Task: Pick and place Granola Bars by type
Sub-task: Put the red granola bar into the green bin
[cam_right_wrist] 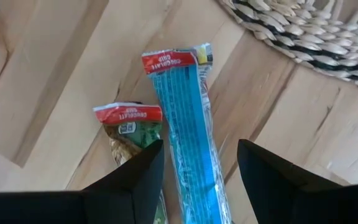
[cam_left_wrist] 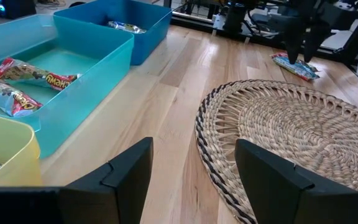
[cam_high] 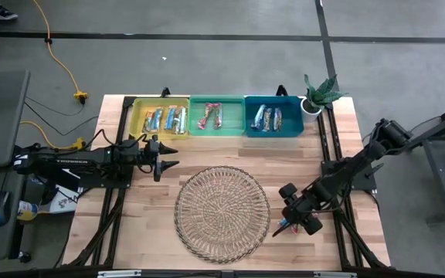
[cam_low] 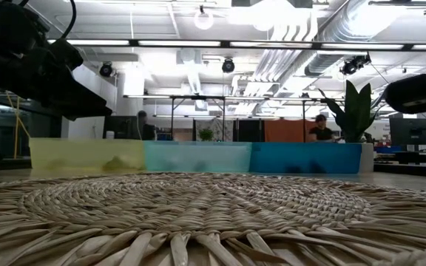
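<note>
Left pincer (cam_high: 170,159) released, hovering over bare bench (cam_high: 145,224) beside yellow bin (cam_high: 139,122). Bars sorted in yellow, green (cam_high: 194,116) and blue bins (cam_high: 250,116). Wicker tray (cam_high: 222,214) centre. Right pincer (cam_right_wrist: 201,168) released, straddling a blue bar (cam_right_wrist: 188,118) on the bench right of the tray; second bar (cam_right_wrist: 129,127) touching alongside.

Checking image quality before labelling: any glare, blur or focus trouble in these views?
Low view: wicker tray fills the foreground and looks soft up close; ceiling lights blow out; bins hazy. High view: even light, faint shadows under the arms. Left wrist view: sheen on the table. Right wrist view: the right gripper is open over the bars, and the blue bar reads sharp.
</note>
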`<state>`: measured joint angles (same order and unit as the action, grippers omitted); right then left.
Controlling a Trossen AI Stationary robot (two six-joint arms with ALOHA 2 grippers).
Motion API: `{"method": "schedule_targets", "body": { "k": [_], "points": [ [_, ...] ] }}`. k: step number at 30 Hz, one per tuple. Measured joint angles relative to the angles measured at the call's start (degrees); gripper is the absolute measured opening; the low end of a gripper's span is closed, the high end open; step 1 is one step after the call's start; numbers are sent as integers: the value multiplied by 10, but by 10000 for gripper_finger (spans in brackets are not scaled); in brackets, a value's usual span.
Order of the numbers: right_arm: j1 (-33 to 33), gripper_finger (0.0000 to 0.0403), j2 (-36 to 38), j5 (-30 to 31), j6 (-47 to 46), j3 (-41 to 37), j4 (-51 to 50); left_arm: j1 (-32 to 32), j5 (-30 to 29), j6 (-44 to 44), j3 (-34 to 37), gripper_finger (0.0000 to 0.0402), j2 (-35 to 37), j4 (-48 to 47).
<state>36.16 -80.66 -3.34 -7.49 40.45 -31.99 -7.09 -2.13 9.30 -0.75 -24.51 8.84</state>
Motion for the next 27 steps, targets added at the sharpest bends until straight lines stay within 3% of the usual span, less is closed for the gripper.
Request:
{"method": "schedule_targets", "body": {
  "k": [27],
  "points": [
    [0, 191, -4, 1, 3, 0, 12, 0, 0, 0, 0, 225, 0, 0]
  ]
}}
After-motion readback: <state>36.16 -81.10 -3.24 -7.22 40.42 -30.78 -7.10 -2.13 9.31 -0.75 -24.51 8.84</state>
